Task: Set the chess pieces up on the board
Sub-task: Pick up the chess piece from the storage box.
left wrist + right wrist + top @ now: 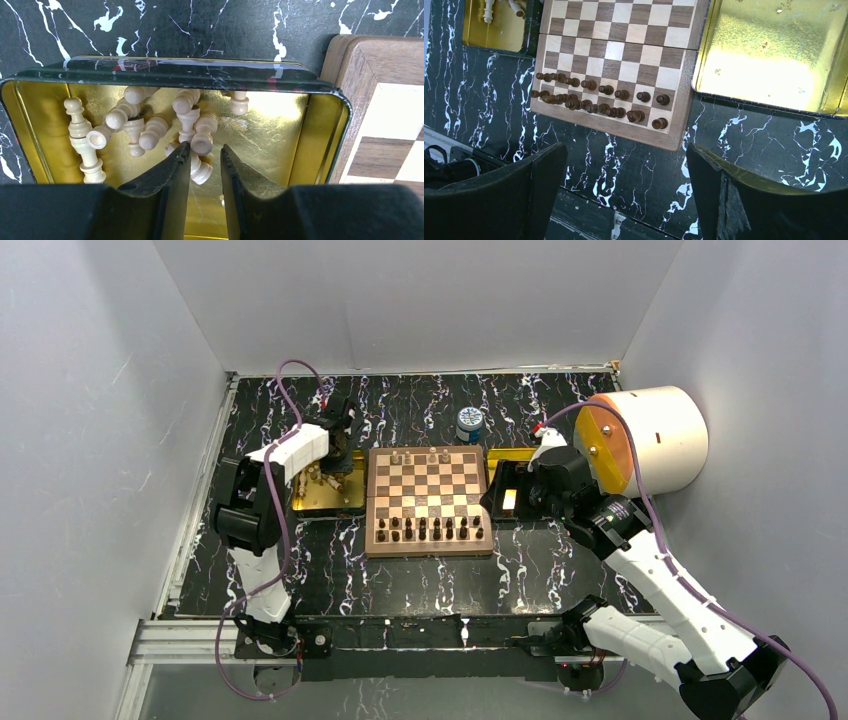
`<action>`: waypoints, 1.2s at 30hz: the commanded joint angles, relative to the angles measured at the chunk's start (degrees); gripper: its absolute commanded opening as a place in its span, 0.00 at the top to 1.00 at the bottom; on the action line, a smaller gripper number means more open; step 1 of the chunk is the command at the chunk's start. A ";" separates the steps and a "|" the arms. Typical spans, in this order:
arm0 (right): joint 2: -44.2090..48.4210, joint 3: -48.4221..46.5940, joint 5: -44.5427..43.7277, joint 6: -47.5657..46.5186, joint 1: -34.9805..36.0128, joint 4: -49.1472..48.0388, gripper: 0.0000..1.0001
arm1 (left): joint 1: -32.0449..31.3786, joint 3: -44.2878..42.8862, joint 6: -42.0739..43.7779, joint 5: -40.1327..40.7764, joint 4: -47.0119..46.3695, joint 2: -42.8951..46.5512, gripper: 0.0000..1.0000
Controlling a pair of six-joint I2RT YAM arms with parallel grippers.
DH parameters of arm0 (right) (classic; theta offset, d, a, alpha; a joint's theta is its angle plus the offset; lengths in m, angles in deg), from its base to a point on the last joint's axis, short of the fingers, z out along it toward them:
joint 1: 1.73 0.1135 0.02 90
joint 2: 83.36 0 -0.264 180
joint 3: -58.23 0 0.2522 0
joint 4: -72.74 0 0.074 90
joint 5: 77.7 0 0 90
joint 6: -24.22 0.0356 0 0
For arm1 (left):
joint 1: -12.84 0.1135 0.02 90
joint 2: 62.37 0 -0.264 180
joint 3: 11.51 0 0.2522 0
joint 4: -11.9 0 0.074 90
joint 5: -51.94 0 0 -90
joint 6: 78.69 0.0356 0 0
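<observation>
The light chess pieces lie mostly in a heap in the tray left of the board; a few stand on its far row. They touch each other, so closing may catch two or push one away, and a lying piece may come up tilted. The left gripper is slightly open around one lying piece, not clamped. The right gripper is wide apart and empty, right of the board.

White-and-black arms, purple cables
</observation>
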 commanded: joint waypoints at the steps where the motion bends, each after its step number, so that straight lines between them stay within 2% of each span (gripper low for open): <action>1: 0.46 -0.48 -0.61 0.19 0.31 -3.28 0.01 | 0.31 -1.05 1.00 1.24 -1.24 -0.09 0.74; 20: 1.23 0.00 -1.32 -0.06 0.28 -3.51 0.01 | 0.33 -3.63 1.93 2.14 -0.83 -1.28 0.78; 23: 1.15 -0.16 -1.35 -0.16 0.28 -3.57 0.01 | 0.30 -4.04 2.10 2.31 0.19 -0.80 0.82; 29: 1.27 0.25 -1.46 -0.09 0.30 -3.77 0.01 | 0.29 -6.69 2.53 2.82 4.60 1.95 0.88; 36: 1.19 0.79 -0.97 0.10 0.34 -4.20 0.01 | 0.33 -7.41 0.70 1.73 8.27 7.17 0.88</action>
